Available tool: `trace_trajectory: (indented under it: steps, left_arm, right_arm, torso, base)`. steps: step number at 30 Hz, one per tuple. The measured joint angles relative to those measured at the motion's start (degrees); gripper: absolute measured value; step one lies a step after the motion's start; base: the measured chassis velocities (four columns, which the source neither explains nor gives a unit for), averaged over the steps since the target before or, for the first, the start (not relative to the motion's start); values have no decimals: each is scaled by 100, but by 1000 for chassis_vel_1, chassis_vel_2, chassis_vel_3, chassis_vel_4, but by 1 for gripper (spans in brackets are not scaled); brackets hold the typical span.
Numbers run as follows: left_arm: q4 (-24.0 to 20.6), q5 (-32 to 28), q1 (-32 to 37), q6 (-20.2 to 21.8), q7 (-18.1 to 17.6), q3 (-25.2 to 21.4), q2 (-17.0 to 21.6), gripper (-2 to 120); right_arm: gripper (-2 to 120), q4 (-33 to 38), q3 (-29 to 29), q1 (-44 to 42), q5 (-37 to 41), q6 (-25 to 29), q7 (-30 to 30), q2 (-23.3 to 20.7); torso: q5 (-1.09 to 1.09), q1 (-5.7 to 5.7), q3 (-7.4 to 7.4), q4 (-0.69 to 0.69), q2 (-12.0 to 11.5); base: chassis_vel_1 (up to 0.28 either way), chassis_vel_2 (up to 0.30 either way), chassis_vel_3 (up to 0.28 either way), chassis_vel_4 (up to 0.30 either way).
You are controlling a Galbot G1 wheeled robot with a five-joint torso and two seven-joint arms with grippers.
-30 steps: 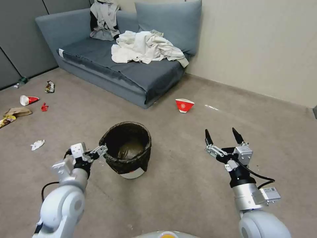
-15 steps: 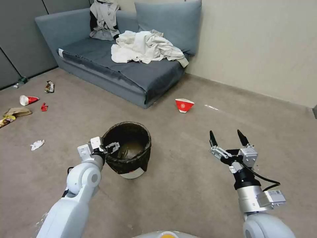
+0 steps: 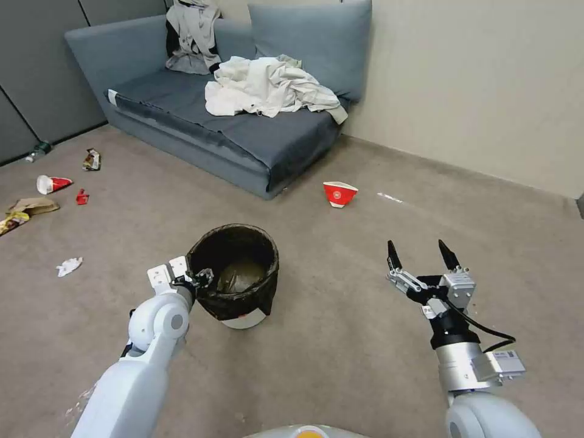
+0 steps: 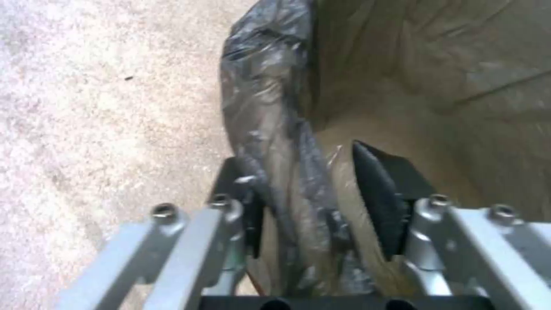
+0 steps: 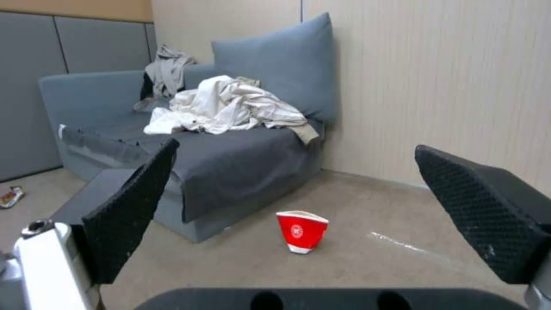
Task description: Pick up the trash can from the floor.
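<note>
The trash can [image 3: 234, 274], a small white bin with a crinkly black bag folded over its rim, stands on the floor [image 3: 347, 353], a beige carpet. My left gripper [image 3: 202, 278] is at the can's near-left rim. In the left wrist view the left gripper [image 4: 307, 198] straddles the trash can's bagged rim [image 4: 270, 107], one finger outside and one black pad [image 4: 376, 193] inside, closing on the liner. My right gripper [image 3: 420, 254] hovers open to the right of the can, well apart from it. The right gripper [image 5: 295, 148] holds nothing.
A red-and-white paper bowl [image 3: 339, 193] lies on the carpet beyond the can, before a grey sofa [image 3: 243, 140] piled with clothes. Litter [image 3: 52, 184] and a crumpled paper scrap [image 3: 69, 266] lie at the left. A beige wall [image 3: 474, 91] runs behind.
My left arm reached in from beside the can, brought its gripper over the rim, and is now closing the fingers on it. The right gripper sank slightly.
</note>
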Motion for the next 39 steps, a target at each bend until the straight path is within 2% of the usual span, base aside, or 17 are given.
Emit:
trace_trajectory:
  steps: [6,12,17,20,21,25,26,29,30,33,39]
  left_arm:
    - [7,-32,-5,-3,-33,-40,-42,9]
    - [-81,-80,37,-19,-43,-133,-52,6]
    - [-327,-281,130,-24,-79,-296,-54,6]
    - [-729,-484,316,-22,-130,-478,-7,6]
    - [-729,-484,316,-22,-130,-478,-7,6]
    - [-1440,-694,701,-22,-180,-733,34,6]
    - [-1440,-694,701,-22,-180,-733,34,6]
    - [-2032,-958,942,5,-311,-883,-48,6]
    - [-2032,-958,942,5,-311,-883,-48,6]
    - [-2425,-1129,1097,45,-430,-976,-145,6]
    - [-2658,-1227,1236,72,-480,-1058,-222,6]
  right_arm:
    - [100,-26,0,-4,-43,42,2,-30]
    - [100,-31,3,-5,-47,63,9,-59]
    - [100,-46,2,-1,-51,68,16,-75]
    - [100,-51,-11,0,-53,72,18,-84]
    - [100,-51,-11,0,-53,72,18,-84]
    - [100,-35,-14,-5,-56,79,18,-94]
    - [100,-35,-14,-5,-56,79,18,-94]
    - [100,1,11,-28,-56,110,20,-117]
    - [100,1,11,-28,-56,110,20,-117]
    - [100,43,34,-32,-55,116,30,-155]
    - [100,80,83,-31,-11,116,41,-239]
  torso:
    - [-1,0,0,-1,0]
    - [1,0,0,-1,1]
    - [0,0,0,-1,0]
    - [0,0,0,0,0]
    - [0,0,0,0,0]
    - [-1,-1,0,1,1]
    - [-1,-1,0,1,1]
    - [-1,-1,0,0,1]
    - [-1,-1,0,0,1]
    - [0,-1,0,-1,1]
    - [1,-1,0,-1,1]
  base:
    - [0,0,0,0]
    - [0,0,0,0]
    - [0,0,0,0]
    - [0,0,0,0]
    - [0,0,0,0]
    - [0,0,0,0]
    - [0,0,0,0]
    - [0,0,0,0]
    - [0,0,0,0]
    - [0,0,0,0]
    - [0,0,0,0]
